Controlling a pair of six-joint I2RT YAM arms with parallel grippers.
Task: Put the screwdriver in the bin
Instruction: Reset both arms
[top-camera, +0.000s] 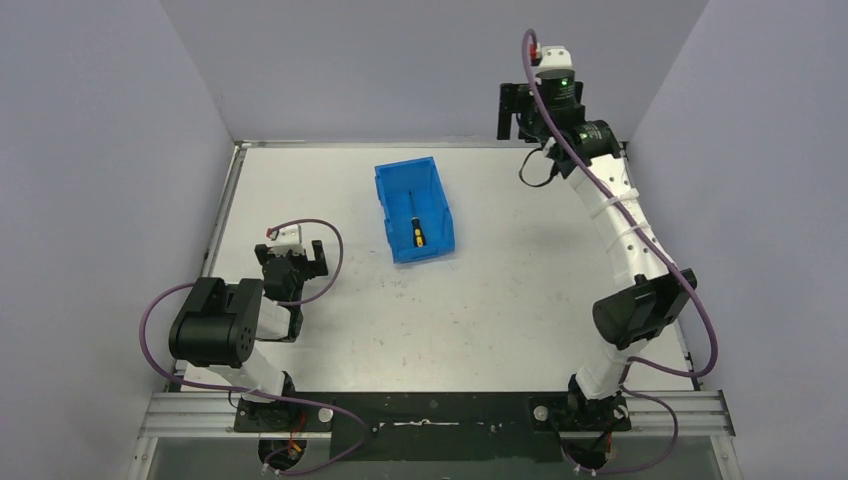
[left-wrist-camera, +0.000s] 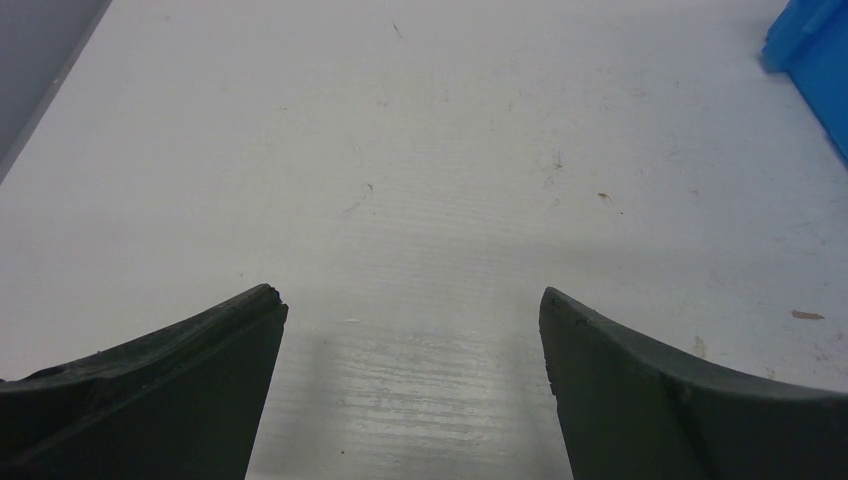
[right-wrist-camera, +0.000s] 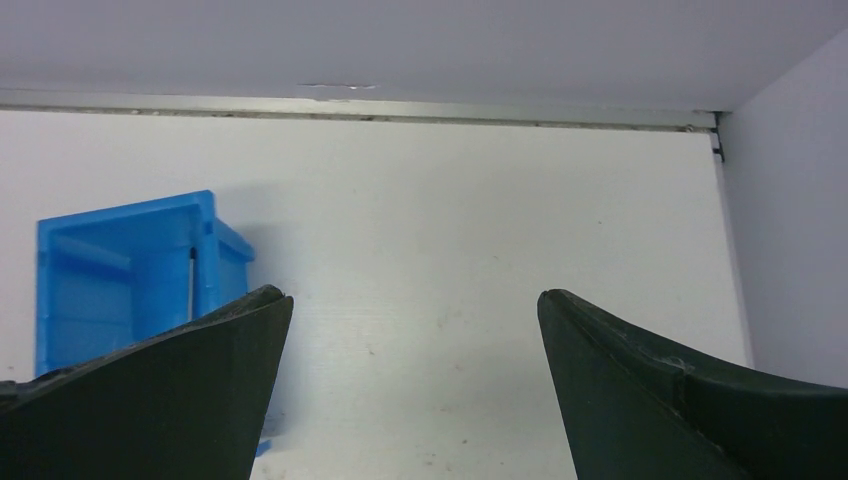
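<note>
The blue bin (top-camera: 392, 215) stands on the white table, a little back of centre. Inside it lies the screwdriver (top-camera: 417, 229), yellow-and-black handle toward the near end, thin shaft pointing away. My right gripper (top-camera: 518, 124) hangs open high at the back right, well clear of the bin. In the right wrist view the gripper (right-wrist-camera: 413, 300) has nothing between its fingers; the bin (right-wrist-camera: 110, 290) sits at the left, and the screwdriver's shaft (right-wrist-camera: 190, 282) shows inside it. My left gripper (top-camera: 303, 262) rests open near the left side. Its wrist view shows the gripper (left-wrist-camera: 413, 300) over bare table, a corner of the bin (left-wrist-camera: 815, 50) at top right.
Grey walls close in the table on the left, back and right. A metal rail (right-wrist-camera: 400, 108) runs along the table's far edge. The right arm's elbow (top-camera: 640, 305) stands over the near right part of the table.
</note>
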